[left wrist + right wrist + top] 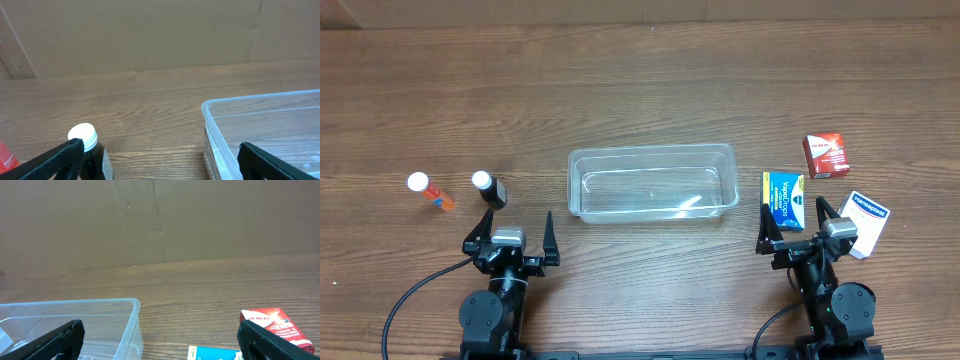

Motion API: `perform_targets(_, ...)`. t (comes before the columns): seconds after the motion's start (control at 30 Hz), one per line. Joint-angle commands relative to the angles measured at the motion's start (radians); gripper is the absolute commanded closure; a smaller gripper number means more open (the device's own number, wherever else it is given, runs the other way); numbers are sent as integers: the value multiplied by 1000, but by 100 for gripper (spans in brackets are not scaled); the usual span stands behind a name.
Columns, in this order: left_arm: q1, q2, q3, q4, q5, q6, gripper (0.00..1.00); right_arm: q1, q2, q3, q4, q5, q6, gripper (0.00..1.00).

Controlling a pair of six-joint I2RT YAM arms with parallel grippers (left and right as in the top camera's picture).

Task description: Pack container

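**Packing not yet begun: container empty, five items outside**

The clear container [650, 149] sits in the middle of the tabletop [640, 80], between the two arms and a little ahead of them. Nothing shows inside it; the wood grain reads straight through its floor.

Everything that looks meant for packing lies outside it. To the left are an orange bottle [437, 193] and a dark bottle [491, 189], both white-capped and near each other. To the right are a blue box [783, 199] just beside the container's end, a red box [827, 155] further back, and a white box [865, 221] nearest the arm.

The left tool [516, 215] is spread wide and holds nothing, with the dark bottle just ahead of its left finger. The right tool [792, 205] is also spread wide and empty. From overhead its fingers flank the near end of the blue box without gripping it.

By this showing, no item is packed and all five are left to move.
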Motion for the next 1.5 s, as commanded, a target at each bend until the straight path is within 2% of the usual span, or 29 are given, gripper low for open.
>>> perform_targets(0.0,8,-10,-4,1,16,26,0,2,-8,-10,6,-2,-3,0)
perform_targets(0.8,8,-10,-4,2,16,26,0,2,-8,-10,6,0,5,0)
perform_targets(0.87,8,-10,-4,2,7,-53,0,2,-8,-10,12,60,71,0)
perform_targets(0.9,8,-10,-3,1,7,-138,0,2,-8,1,5,97,117,0)
perform_targets(0.97,8,-9,15,-30,7,-226,0,2,-6,31,-34,95,145,0)
perform_targets(1.13,8,28,243,-274,-42,-232,0,2,82,199,-257,92,268,0)
perform_targets(1.3,8,279,566,-493,-97,-233,0,2,318,473,-393,97,256,0)
perform_targets(1.4,8,520,810,-683,-121,-233,0,2,503,639,-479,92,257,0)
perform_targets(1.47,8,692,975,-837,-120,-234,0,-16,690,813,-645,92,294,0)
